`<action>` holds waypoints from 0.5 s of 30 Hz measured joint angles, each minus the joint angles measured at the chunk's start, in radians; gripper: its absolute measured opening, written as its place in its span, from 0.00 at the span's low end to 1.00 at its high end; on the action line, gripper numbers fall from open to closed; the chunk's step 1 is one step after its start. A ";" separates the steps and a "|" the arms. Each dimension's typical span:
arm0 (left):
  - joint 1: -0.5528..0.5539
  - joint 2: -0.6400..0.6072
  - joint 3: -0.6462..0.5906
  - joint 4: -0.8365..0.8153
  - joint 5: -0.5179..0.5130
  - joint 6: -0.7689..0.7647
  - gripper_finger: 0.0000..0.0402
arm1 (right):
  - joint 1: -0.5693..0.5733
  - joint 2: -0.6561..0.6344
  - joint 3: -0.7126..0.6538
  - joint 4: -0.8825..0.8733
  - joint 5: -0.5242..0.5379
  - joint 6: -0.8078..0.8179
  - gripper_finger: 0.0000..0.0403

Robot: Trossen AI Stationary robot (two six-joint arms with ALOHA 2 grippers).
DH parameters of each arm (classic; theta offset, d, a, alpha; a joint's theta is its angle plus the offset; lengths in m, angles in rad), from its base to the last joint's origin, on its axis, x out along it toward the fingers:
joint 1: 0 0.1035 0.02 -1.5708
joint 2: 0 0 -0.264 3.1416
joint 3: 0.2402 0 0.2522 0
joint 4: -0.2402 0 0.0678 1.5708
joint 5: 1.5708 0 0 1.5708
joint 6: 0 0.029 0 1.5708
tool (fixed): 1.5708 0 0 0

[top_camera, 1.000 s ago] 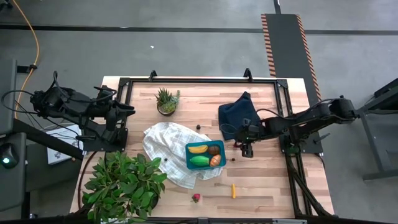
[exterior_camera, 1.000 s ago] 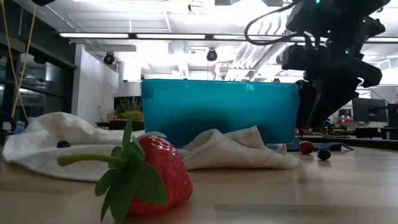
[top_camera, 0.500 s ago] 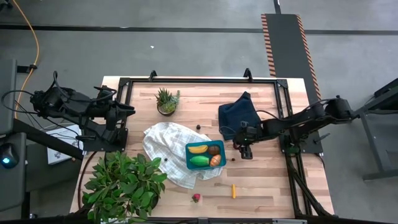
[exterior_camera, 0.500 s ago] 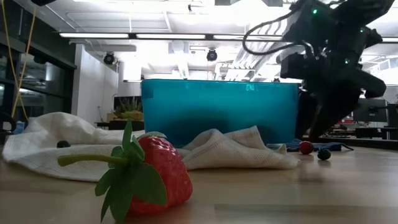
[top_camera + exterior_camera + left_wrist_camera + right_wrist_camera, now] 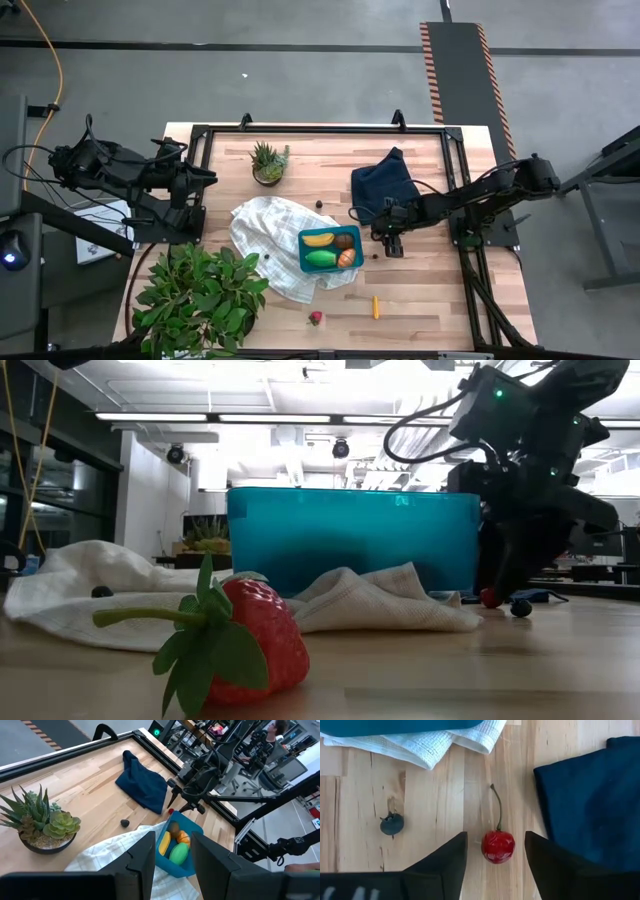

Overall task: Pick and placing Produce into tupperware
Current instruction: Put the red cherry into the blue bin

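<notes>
The teal tupperware (image 5: 303, 250) stands on a white cloth (image 5: 262, 228) and holds a banana (image 5: 318, 239), a brown fruit (image 5: 345, 241), a green fruit (image 5: 320, 258) and an orange wedge (image 5: 347, 259). A red cherry (image 5: 498, 845) lies on the wood just right of the box. My right gripper (image 5: 496, 851) stands open, low over it, one finger on each side and neither touching. A dark berry (image 5: 392, 824) lies near it. My left gripper (image 5: 172, 865) waits open and high at the table's left.
A strawberry (image 5: 316, 318) and a carrot (image 5: 376, 306) lie near the front edge. A dark berry (image 5: 319, 205) lies behind the box. A navy cloth (image 5: 385, 185) lies behind the cherry. A succulent (image 5: 267, 163) stands at the back, a leafy plant (image 5: 200, 290) front left.
My right gripper has come down toward the table and shifted a little toward the teal box, so that its fingers now stand around the cherry. The cherry and the berry have stayed where they were.
</notes>
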State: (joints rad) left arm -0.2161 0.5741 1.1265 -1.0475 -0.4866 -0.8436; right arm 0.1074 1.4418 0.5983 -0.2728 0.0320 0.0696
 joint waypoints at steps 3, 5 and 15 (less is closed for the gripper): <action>0.000 0.000 0.000 0.000 0.000 0.000 0.28 | 0.000 0.000 0.000 0.001 0.000 0.000 0.42; 0.000 0.000 0.000 0.000 0.000 0.000 0.28 | 0.000 0.000 0.000 0.000 -0.005 0.000 0.41; 0.000 0.000 0.000 0.000 0.000 0.000 0.28 | -0.003 0.000 0.000 -0.005 -0.022 0.003 0.39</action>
State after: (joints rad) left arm -0.2161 0.5743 1.1263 -1.0477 -0.4866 -0.8433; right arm 0.1047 1.4414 0.5987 -0.2775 0.0101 0.0727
